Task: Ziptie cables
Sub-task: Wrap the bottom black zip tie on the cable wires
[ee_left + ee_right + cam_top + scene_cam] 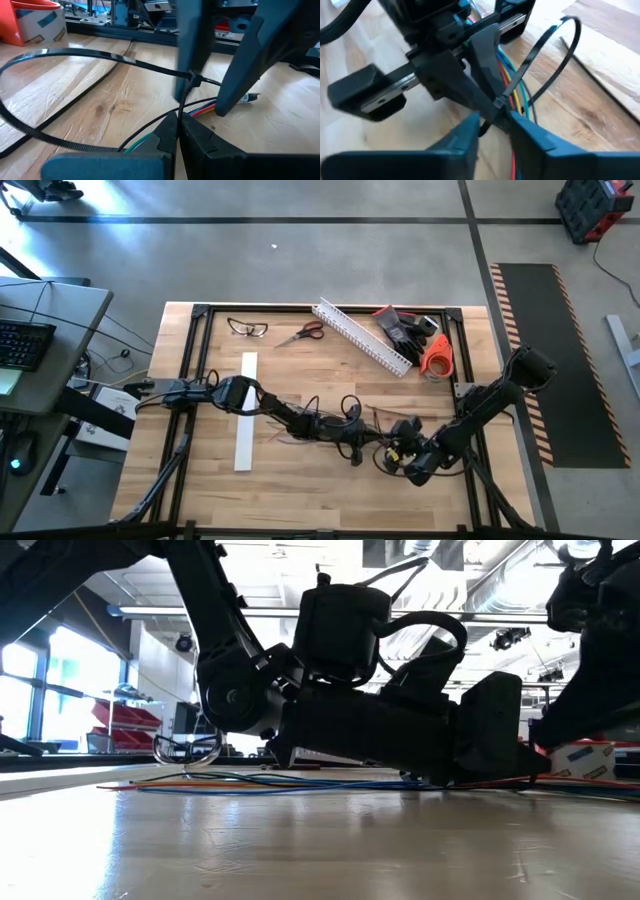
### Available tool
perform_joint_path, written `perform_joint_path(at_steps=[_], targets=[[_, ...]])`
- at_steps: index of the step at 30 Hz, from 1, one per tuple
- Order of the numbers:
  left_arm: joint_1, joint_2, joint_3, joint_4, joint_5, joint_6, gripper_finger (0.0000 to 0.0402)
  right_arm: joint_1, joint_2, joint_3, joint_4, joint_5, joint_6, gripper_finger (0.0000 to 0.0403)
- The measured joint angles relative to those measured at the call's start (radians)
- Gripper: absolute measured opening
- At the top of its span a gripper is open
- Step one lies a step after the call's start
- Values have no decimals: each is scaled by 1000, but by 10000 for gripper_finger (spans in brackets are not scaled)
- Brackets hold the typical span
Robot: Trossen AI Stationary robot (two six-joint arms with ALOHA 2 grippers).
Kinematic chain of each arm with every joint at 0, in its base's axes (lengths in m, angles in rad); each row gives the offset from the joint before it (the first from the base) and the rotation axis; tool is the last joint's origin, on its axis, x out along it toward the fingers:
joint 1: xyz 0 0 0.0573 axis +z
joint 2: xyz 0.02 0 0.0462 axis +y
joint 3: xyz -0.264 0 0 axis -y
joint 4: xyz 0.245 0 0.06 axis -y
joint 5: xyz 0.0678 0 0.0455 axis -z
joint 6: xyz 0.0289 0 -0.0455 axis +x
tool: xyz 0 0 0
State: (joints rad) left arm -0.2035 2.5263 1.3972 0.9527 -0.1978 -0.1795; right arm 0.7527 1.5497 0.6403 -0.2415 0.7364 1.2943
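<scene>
The cables, thin blue, red, yellow and green wires, lie along the table's middle. My left gripper reaches in low and nearly level from the table's left and is shut on the strap of a black ziptie. The ziptie makes a wide loop around the cables, and its strap runs through its small head. My right gripper slants down from the table's right. Its fingers stand on either side of the ziptie's tail just behind the head, with a gap between them. I cannot tell whether they touch it. My left gripper pinches the ziptie's strap between its two shut fingers, which are above the wires. It comes nearly level from the table's left. The wires run out on both sides of the fingers and lie on the table. The ziptie's strap runs from the head into the shut fingertips.
At the far side lie a white slotted channel, scissors, safety glasses, black gloves and an orange tape roll. A white strip lies under my left arm. The near half of the table is bare wood.
</scene>
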Motion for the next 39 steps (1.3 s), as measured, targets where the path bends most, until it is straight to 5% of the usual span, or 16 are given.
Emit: perform_joint_path(at_steps=[4, 11, 21, 26, 31, 39], targets=[[0, 0, 0, 0, 2, 0, 0, 7, 0, 0, 24, -12, -61, 9], [1, 0, -2, 2, 89, 19, 6, 9, 0, 0, 15, -11, -55, 1], [8, -119, -44, -293, 276, 87, 127, 9, 0, 0, -44, -55, 7, 0], [-4, -152, -45, -381, 247, 156, 158, 9, 0, 0, -49, -47, -23, 0], [-9, -150, -45, -372, 164, 180, 152, 13, 0, 0, -38, -39, -73, 0], [-11, -143, -45, -357, 62, 237, 88, 52, 0, 0, -3, -60, -98, 0]])
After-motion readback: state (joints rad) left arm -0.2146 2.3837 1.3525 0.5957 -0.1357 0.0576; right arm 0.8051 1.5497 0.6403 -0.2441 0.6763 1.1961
